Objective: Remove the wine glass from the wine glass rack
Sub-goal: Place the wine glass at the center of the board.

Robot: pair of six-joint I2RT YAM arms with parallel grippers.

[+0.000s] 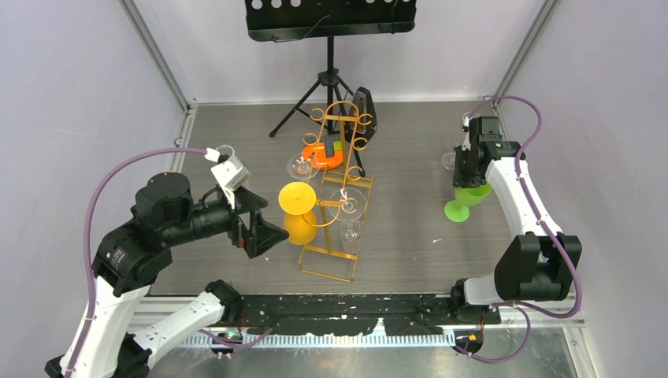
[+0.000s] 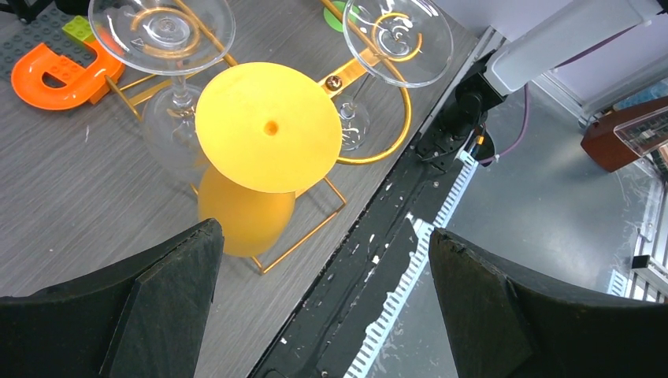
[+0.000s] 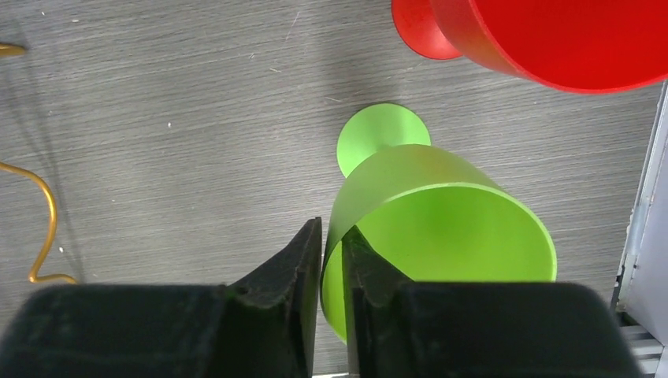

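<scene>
The left hand [image 1: 276,232] gapes wide and holds nothing, its black fingers [image 2: 169,291] spread and pointed at the rack [image 2: 344,75]. The rack is thin gold wire with curled hooks and a rectangular base, and it stands mid-worktop [image 1: 410,236]. On its near side a matte yellow glass [image 2: 268,126] hangs bowl-down, its flat round foot facing the hand with nothing between them. Clear glasses [image 2: 398,39] hang on the rails beside and behind it, feet up.

To the right, well apart from the rack, the right hand [image 3: 331,232] is nearly closed. Its fingers are opening around the rim of a smooth green glass [image 3: 441,228] whose foot rests on the grey wood-grain worktop. A glossy red glass [image 3: 551,39] sits just beside it. Farther back are an orange U-shaped piece [image 1: 323,157] and a black music stand [image 1: 331,20].
</scene>
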